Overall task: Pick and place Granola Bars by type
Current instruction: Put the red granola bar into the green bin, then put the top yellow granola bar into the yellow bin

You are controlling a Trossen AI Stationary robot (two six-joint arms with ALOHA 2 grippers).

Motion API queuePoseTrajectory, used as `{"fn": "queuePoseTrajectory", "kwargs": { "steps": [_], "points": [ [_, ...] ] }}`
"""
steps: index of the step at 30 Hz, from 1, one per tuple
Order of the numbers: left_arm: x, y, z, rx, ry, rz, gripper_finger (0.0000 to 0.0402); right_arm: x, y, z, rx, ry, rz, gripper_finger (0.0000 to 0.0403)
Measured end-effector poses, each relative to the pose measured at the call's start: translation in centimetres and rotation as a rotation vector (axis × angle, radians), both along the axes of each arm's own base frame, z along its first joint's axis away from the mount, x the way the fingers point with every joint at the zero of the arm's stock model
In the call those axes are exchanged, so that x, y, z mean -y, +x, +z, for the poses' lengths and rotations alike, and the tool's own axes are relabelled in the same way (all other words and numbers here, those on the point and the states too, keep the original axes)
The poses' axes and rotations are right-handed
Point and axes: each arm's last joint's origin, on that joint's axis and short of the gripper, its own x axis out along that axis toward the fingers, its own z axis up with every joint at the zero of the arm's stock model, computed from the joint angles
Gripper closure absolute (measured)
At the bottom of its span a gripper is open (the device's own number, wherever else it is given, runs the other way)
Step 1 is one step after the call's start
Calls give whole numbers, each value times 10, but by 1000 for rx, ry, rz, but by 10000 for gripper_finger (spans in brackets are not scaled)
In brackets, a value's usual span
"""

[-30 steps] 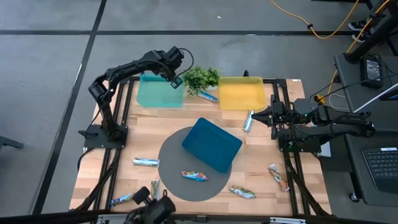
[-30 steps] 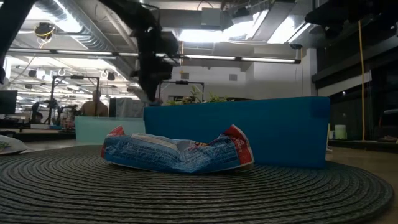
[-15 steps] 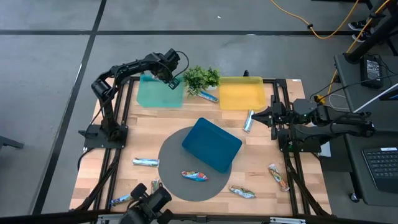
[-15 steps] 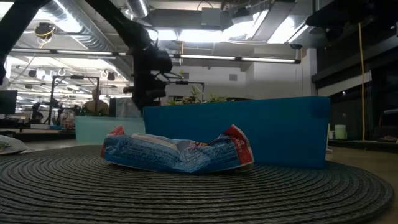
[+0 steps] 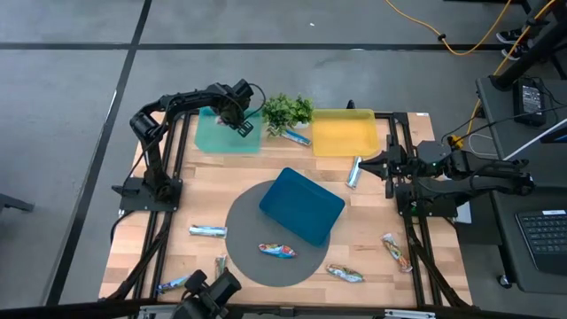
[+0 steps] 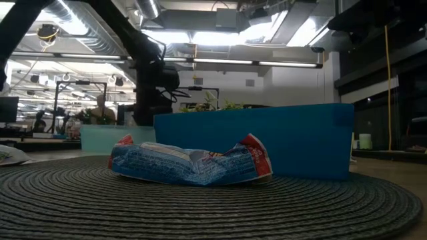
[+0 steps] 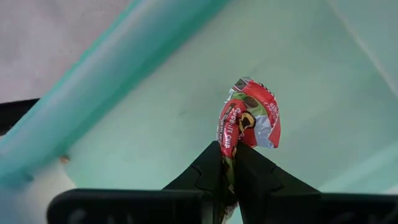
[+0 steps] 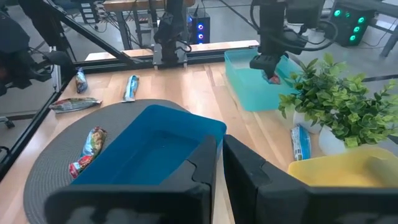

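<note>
Left gripper [image 7: 229,163] pinching red granola bar [image 7: 249,121] over teal tray [image 5: 217,135] at 11 o'clock; wrapper may snag on release

Overhead, table-level and two wrist cameras.

plant [image 5: 287,110] between teal tray [image 5: 223,140] and yellow tray [image 5: 342,133] | blue tray [image 5: 302,206] (on grey mat [image 5: 250,239])
</note>
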Motion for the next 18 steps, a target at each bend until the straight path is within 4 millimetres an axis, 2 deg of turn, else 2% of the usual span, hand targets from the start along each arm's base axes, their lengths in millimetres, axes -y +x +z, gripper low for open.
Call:
{"fn": "queuePoseTrajectory", "kwargs": {
  "steps": [10,14,18],
  "points": [
    [3,-1,4,15,-22,-47,303,0,0,0,1,6,-1,370],
    [6,-3,16,34,-7,-48,289,0,0,0,-1,7,-1,370],
    [14,-7,40,96,37,-60,286,0,-1,-2,-25,8,-2,370]
  ]
}}
